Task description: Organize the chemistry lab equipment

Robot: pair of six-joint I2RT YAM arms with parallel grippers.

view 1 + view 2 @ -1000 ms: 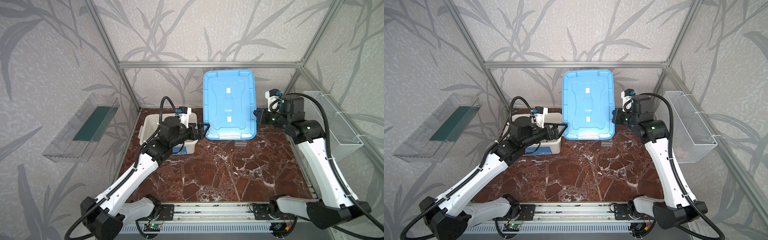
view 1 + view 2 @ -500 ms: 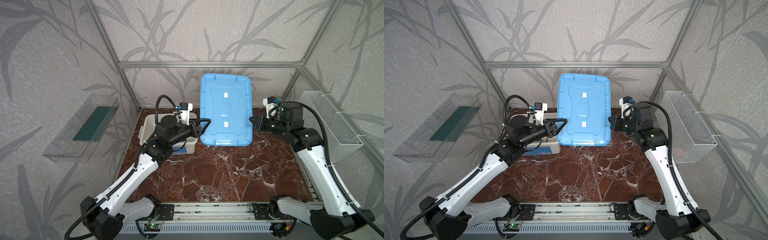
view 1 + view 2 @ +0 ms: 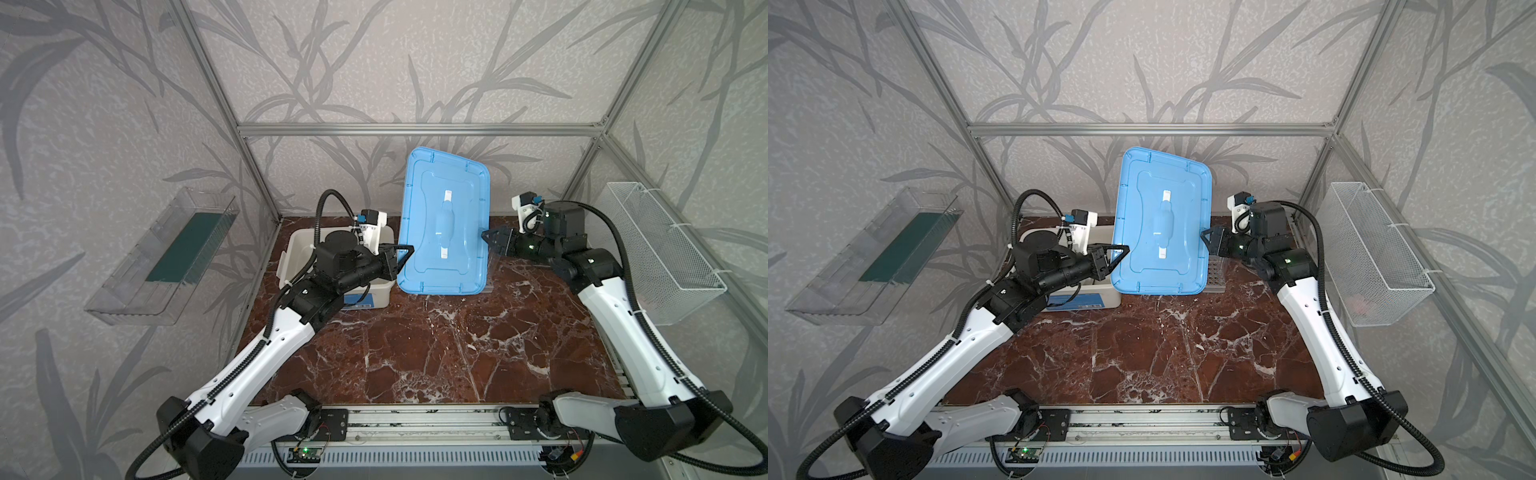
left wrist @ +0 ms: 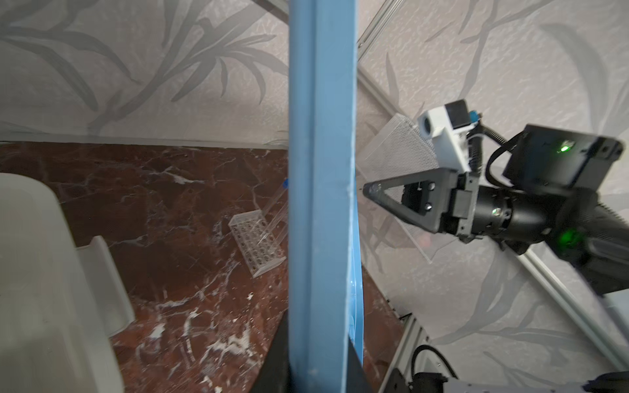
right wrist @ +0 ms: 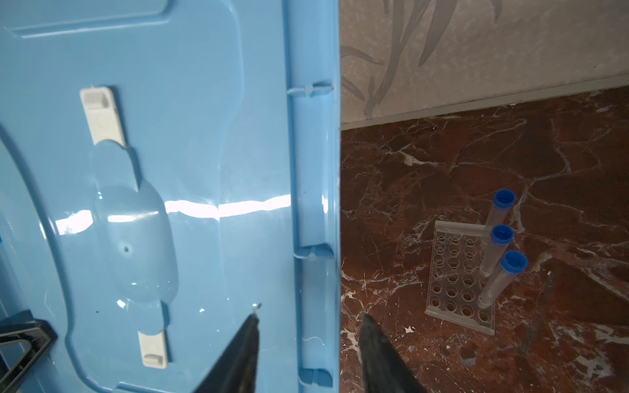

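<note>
Three clear blue-capped test tubes stand in a row along one edge of the clear grid rack on the marble floor. The rack peeks out behind the big blue lid in a top view and shows in the left wrist view. The lid is raised and tilted. My left gripper is shut on its left rim. My right gripper stands open, one finger on each side of the right rim.
The white tub sits at the back left under my left arm. A clear wall shelf with a green mat hangs on the left, a white wire basket on the right. Bare marble floor lies in front.
My left gripper has shut on the lid's left rim. My right gripper has opened off the right rim. The lid has shifted left and turned slightly.
</note>
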